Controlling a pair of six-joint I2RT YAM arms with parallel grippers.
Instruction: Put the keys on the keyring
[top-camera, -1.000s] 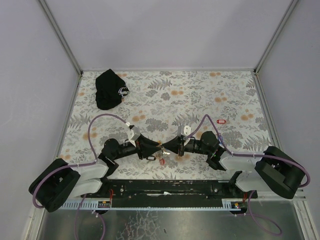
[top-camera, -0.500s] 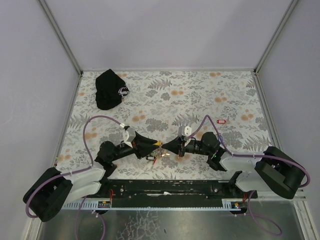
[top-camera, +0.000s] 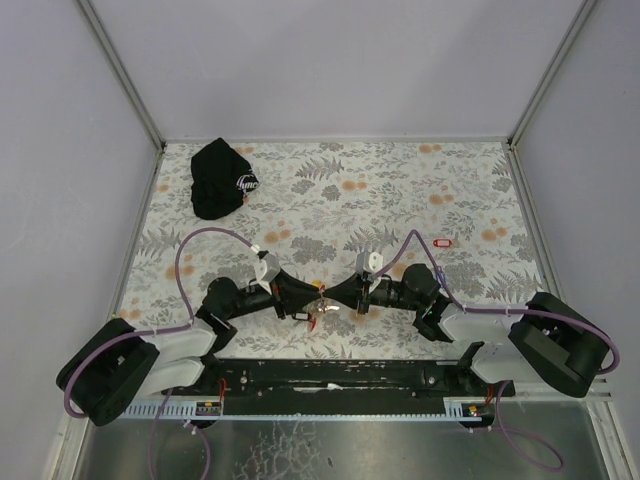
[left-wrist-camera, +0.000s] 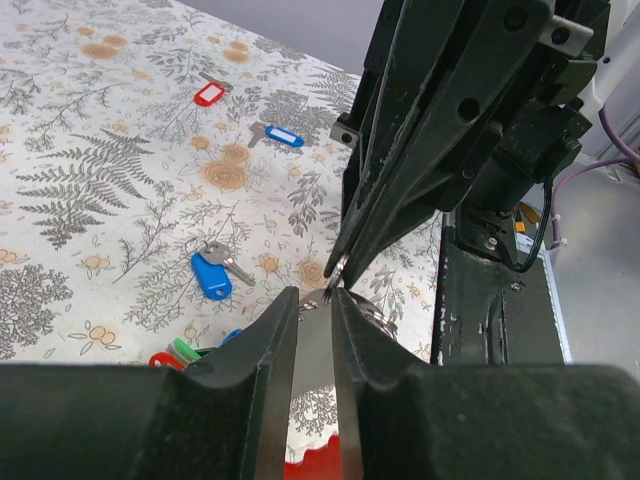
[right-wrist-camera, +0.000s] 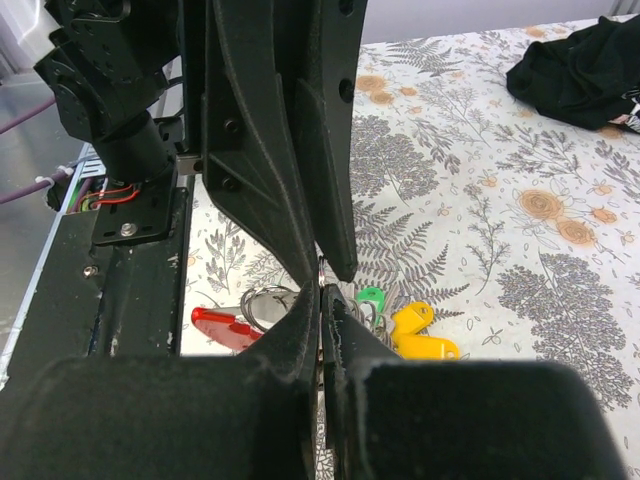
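My two grippers meet tip to tip low over the near middle of the table. The right gripper (top-camera: 329, 296) (right-wrist-camera: 321, 290) is shut on the thin wire of the keyring (left-wrist-camera: 341, 268). The left gripper (top-camera: 316, 293) (left-wrist-camera: 315, 299) has its jaws narrowed around the wire, with a flat grey metal piece (left-wrist-camera: 316, 335) behind them. Just below, a red plastic piece (right-wrist-camera: 222, 325) lies with wire loops (right-wrist-camera: 262, 298). Beside these are keys with green (right-wrist-camera: 370, 297) and yellow (right-wrist-camera: 424, 340) tags. A blue-tagged key (left-wrist-camera: 210, 275) lies loose on the cloth.
A second blue-tagged key (left-wrist-camera: 276, 134) and a lone red tag (top-camera: 444, 241) (left-wrist-camera: 207, 94) lie farther out on the floral cloth (top-camera: 400, 190). A black cap with a white logo (top-camera: 220, 178) sits at the back left. The black mounting rail (top-camera: 330, 375) runs along the near edge.
The left arm swung a little left and came back, and its jaws have narrowed around the wire. The hanging bunch sits at about the same height. The right arm has hardly moved.
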